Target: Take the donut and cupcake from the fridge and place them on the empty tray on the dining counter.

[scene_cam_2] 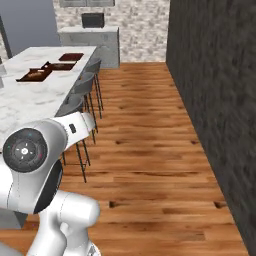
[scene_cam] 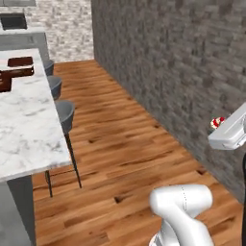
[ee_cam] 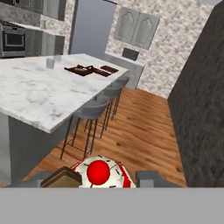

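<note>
**Cupcake in the end effector, island off to the left**

Going left to right: the dining counter [scene_cam: 29, 120] takes up the left side of the left base view, white marble tabletop with grey veins, and a row of grey stools [scene_cam: 65, 113] tucked along its right edge. Toward the far end of that tabletop sits the tray [scene_cam: 20, 61], flat, dark reddish-brown, with another brown tray with upturned sides [scene_cam: 14, 74] just nearer than it. The same pair shows up in the right base view, the flat one farther along than the one with sides.

The middle is just wood floor [scene_cam: 125, 144] running away from the robot, then a dark brick wall [scene_cam: 178, 72] down the right side.

At the far right edge of the left base view the end effector [scene_cam: 217, 123] is up in the air, well clear of the tabletop, with the cupcake [scene_cam: 217, 123] peeking out red and white at its tip. The hand view makes it pretty clear: the cupcake [ee_cam: 103, 174] sits right between the two fingers [ee_cam: 148, 178], red cherry on a pale top with a few dark sprinkles, so it's closed on the cupcake. There's also a brownish bit at the cupcake's left in that view; can't tell what it is.

Behind the island in the hand view stands the fridge [ee_cam: 92, 28], tall and grey, next to wall cabinets [ee_cam: 138, 28].
</note>
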